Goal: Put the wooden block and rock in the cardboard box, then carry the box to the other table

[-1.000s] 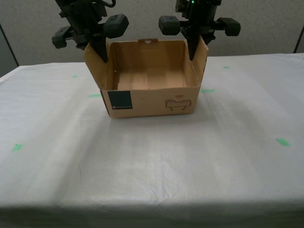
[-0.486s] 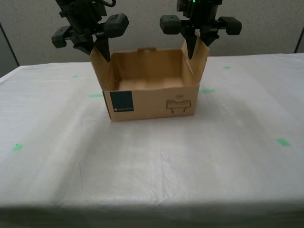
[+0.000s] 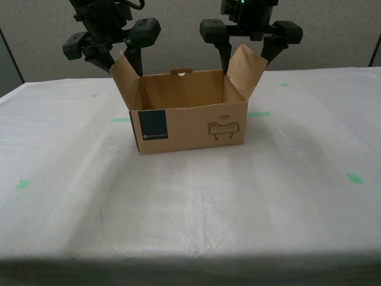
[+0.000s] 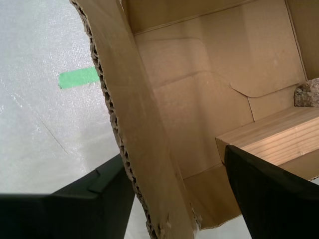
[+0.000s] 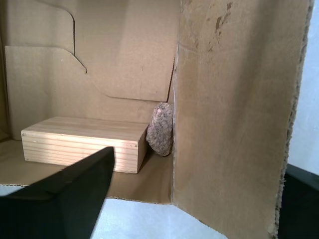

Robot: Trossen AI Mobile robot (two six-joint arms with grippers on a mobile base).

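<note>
The cardboard box (image 3: pixel 190 122) stands on the other table (image 3: pixel 190 208), whose cover is wrinkled white cloth. Inside the box lie the wooden block (image 5: pixel 84 142) (image 4: pixel 269 137) and, against one end of it, the rock (image 5: pixel 160 128) (image 4: pixel 307 94). The exterior view hides both behind the front wall. My first gripper (image 3: pixel 247 58) (image 5: pixel 199 159) is open astride the raised flap (image 3: pixel 247 68) on the exterior view's right. My second gripper (image 3: pixel 121 61) (image 4: pixel 173 152) is open astride the flap (image 3: pixel 126 74) on the exterior view's left. Neither gripper's fingers press on the cardboard.
Green tape marks (image 3: pixel 259 113) (image 3: pixel 119 120) (image 4: pixel 78 77) lie on the cloth beside the box, and others (image 3: pixel 355 178) (image 3: pixel 21 185) lie farther out. A grey partition wall (image 3: pixel 178 36) stands behind the table. The table's near edge runs along the bottom of the exterior view.
The box, tilted and held by its flaps a second ago, has come down level onto the cloth. Both grippers have opened off the flaps, which now lean outward.
</note>
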